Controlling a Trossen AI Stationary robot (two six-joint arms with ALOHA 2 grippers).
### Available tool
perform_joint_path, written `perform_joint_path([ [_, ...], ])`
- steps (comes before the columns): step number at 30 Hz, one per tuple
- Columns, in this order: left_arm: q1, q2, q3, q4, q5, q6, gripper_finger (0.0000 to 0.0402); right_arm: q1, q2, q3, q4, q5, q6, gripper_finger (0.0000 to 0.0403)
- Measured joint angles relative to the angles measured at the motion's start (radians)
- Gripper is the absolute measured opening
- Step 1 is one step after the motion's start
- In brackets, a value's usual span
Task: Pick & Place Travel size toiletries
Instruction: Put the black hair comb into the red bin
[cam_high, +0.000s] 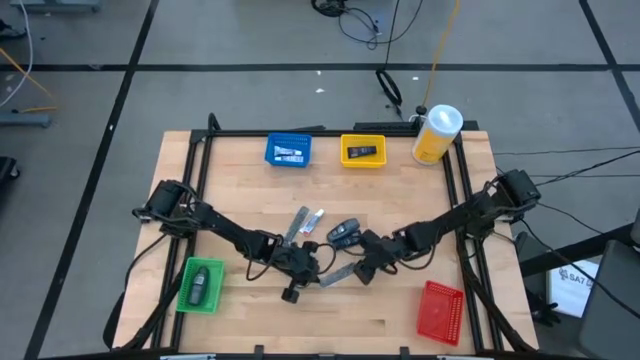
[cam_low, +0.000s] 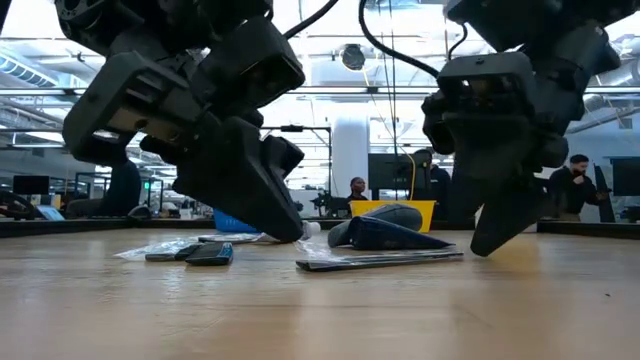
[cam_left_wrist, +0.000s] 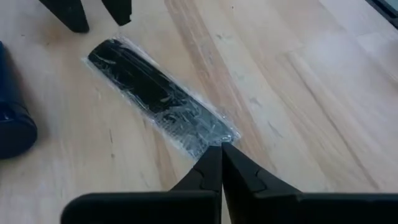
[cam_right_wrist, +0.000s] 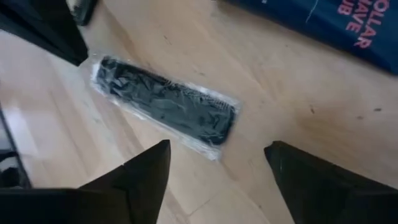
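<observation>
A black flat toiletry in a clear wrapper lies flat on the table between my two grippers; it also shows in the low view. My left gripper is shut at the wrapper's near-left end. My right gripper is open just above the table at the sachet's other end, touching nothing. A dark blue tube and silver-and-dark sachets lie on the table just behind. My left gripper pinches the clear wrapper's end edge between its two fingertips. The fingers come slanting down from the table's left, along the sachet's length. The sachet lies flat on the table.
A blue bin and a yellow bin stand at the far edge, with a big yellow white-capped bottle to their right. A green bin holding a dark item is near left; a red bin is near right.
</observation>
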Motion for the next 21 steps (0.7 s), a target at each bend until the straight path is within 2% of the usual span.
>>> perform_joint_path([
  [6, -0.007, 0.0, 0.0, -0.002, -0.011, 0.0, 0.0002, -0.007, 0.0, -0.071, 0.159, -0.047, 0.036, 0.0277],
  [13, -0.003, 0.068, 0.003, 0.078, -0.028, -0.022, 0.0003, -0.007, 0.004, -0.11, 0.224, -0.06, 0.049, 0.0274],
  [21, 0.024, 0.142, 0.005, 0.13, 0.019, -0.055, 0.0004, -0.008, 0.005, -0.138, 0.349, -0.059, 0.062, 0.0267],
])
